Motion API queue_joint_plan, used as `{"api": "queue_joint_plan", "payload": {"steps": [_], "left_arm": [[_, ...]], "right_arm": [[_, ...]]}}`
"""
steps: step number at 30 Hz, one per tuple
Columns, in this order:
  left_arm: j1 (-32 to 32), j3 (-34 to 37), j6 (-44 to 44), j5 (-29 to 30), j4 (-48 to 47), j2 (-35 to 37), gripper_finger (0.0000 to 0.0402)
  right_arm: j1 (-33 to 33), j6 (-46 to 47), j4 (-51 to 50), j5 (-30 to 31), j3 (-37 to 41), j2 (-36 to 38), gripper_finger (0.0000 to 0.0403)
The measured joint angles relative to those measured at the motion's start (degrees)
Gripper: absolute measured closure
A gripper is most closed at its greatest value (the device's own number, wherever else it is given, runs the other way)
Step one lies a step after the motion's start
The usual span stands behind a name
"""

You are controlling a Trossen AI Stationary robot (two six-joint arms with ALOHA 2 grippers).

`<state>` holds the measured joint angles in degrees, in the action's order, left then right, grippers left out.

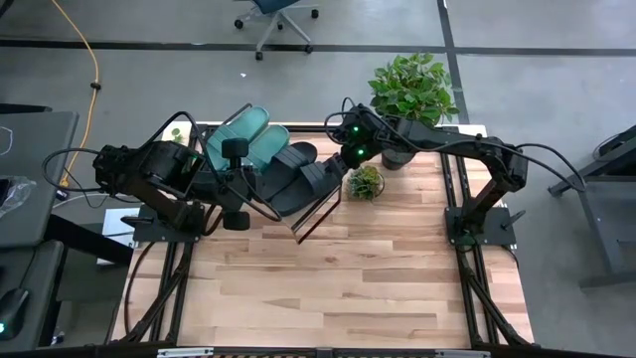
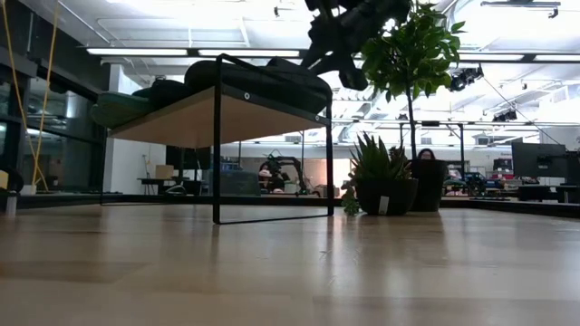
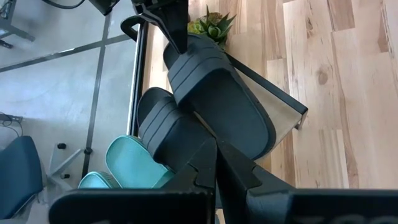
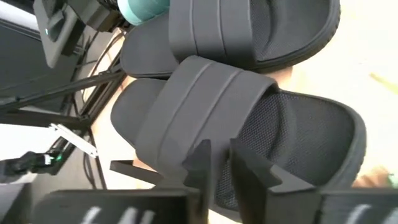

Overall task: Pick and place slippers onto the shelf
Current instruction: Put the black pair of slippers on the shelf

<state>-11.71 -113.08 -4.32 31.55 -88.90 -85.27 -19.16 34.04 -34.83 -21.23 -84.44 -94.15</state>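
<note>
Here, black slipper (image 4: 249, 130) under right end effector (image 4: 217, 163)

No readable text, label, brand, number or sign shows in any view: the slippers, the shelf, the plant pots and the arms carry no legible marking, and the room behind is too far off to read.

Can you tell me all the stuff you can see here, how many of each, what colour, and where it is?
black slippers: two, black, on the shelf, side by side
green slippers: two, teal-green, on the shelf beside the black ones
shelf: one, light wood in a black wire frame, at the table's far side
big plant: one, green, far right table corner
small plant: one, green, beside the shelf
table: one, light wood
left gripper: shut, at the shelf
right gripper: over a black slipper
</note>
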Motion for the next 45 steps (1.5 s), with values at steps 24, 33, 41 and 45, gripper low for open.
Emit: {"api": "queue_joint_plan", "payload": {"steps": [24,33,41,45], "left_arm": [[0.1,0.0,1.0,0.0,0.0,0.0,0.0401],[0.1,0.0,1.0,0.0,0.0,0.0,0.0401],[0.1,0.0,1.0,0.0,0.0,0.0,0.0401],[0.1,0.0,1.0,0.0,0.0,0.0,0.0401]], "right_arm": [[0.2,3.6,3.9,-1.8,0.0,-2.6,0.0301],[0.1,0.5,4.8,-1.8,0.0,-2.7,0.0381],[0.2,-4.6,6.0,-2.2,0.0,-2.7,0.0400],[0.2,-7.4,6.0,-2.2,0.0,-2.7,0.0402]]}}
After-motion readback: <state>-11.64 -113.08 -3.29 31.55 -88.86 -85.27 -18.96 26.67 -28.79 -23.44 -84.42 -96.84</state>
